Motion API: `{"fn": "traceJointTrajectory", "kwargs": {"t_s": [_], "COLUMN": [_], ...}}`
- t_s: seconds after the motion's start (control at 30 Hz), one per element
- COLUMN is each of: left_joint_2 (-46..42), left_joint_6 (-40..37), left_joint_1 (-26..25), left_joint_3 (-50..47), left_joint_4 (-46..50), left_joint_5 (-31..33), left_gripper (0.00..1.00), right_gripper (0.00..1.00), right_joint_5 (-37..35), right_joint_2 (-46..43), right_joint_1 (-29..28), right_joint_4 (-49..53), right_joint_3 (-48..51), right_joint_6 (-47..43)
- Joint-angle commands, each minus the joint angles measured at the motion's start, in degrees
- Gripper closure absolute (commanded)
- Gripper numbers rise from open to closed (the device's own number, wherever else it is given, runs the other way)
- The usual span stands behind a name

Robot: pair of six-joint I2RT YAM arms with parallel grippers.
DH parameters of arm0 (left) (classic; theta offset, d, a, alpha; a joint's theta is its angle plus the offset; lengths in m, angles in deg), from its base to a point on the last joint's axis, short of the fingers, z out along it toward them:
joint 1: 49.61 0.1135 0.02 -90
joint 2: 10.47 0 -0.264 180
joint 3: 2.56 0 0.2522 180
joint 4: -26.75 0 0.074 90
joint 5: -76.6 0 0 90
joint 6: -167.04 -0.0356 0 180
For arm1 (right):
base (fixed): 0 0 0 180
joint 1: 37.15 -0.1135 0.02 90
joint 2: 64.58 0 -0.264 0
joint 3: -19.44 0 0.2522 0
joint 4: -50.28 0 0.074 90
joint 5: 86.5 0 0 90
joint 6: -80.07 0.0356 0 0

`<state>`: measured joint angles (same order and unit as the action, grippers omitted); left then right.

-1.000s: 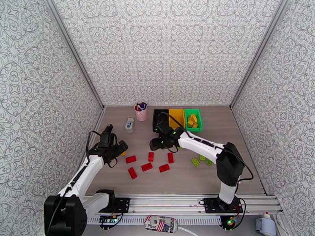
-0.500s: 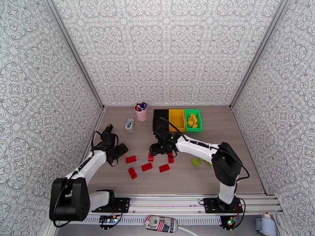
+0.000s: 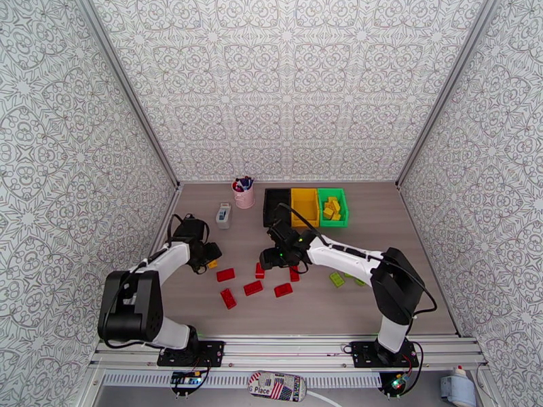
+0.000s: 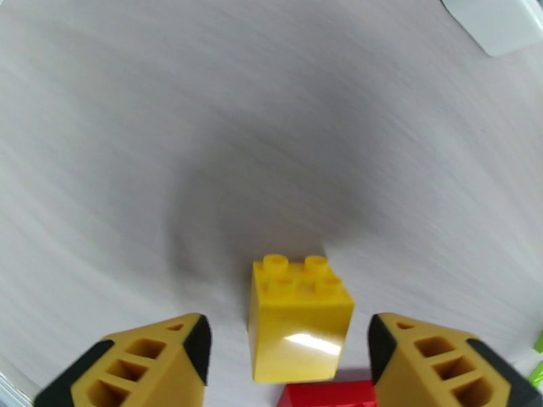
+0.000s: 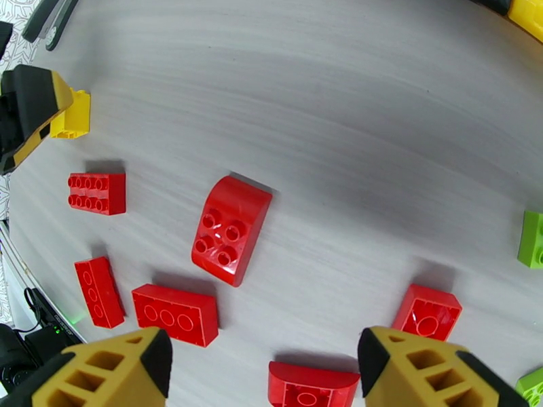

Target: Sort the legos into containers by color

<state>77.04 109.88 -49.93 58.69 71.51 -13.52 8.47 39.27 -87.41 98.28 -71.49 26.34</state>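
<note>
While the containers [image 3: 305,205] are waiting far back on the table [image 3: 407,266], the left gripper [image 4: 288,347], wide open and empty, is straddling a yellow brick [image 4: 298,320], risking dragging the red brick [image 4: 326,395] beside it. The right gripper [image 5: 265,364] is hovering open, empty, over red legos [image 5: 231,228].

Looking steeply down from above and behind the black arm bases [image 3: 370,353], far off, over the grey wood-grain tabletop [image 3: 407,266]. From the left wrist, very near, facing down at a small yellow studded plastic brick [image 4: 298,327]. From the right wrist, higher, over red studded plastic bricks [image 5: 231,228]; same yellow brick at its left edge, shared by all three.
</note>
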Motion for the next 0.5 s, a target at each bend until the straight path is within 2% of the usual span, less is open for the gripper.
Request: {"fn": "traceJointTrajectory", "kwargs": {"t_s": [0.0,0.2,0.47], "left_joint_2": [1.33,2.70,2.67], "left_joint_6": [-1.55,-1.52,-2.25], "left_joint_1": [-1.06,-2.24,-2.58], "left_joint_3": [1.38,1.43,2.45], "left_joint_4": [0.02,-0.43,0.44], "left_joint_5": [1.15,1.78,1.03], "left_gripper": [0.40,0.46,0.65], "right_gripper": [0.24,0.25,0.26], "right_joint_5": [-1.18,-0.75,-0.93], "right_joint_2": [-1.85,-1.95,-3.25], "right_joint_1": [-0.14,-0.20,-0.24], "right_joint_4": [-0.48,-1.08,-1.44], "right_joint_3": [0.90,1.32,2.38], "right_joint_6": [0.73,1.25,1.70]}}
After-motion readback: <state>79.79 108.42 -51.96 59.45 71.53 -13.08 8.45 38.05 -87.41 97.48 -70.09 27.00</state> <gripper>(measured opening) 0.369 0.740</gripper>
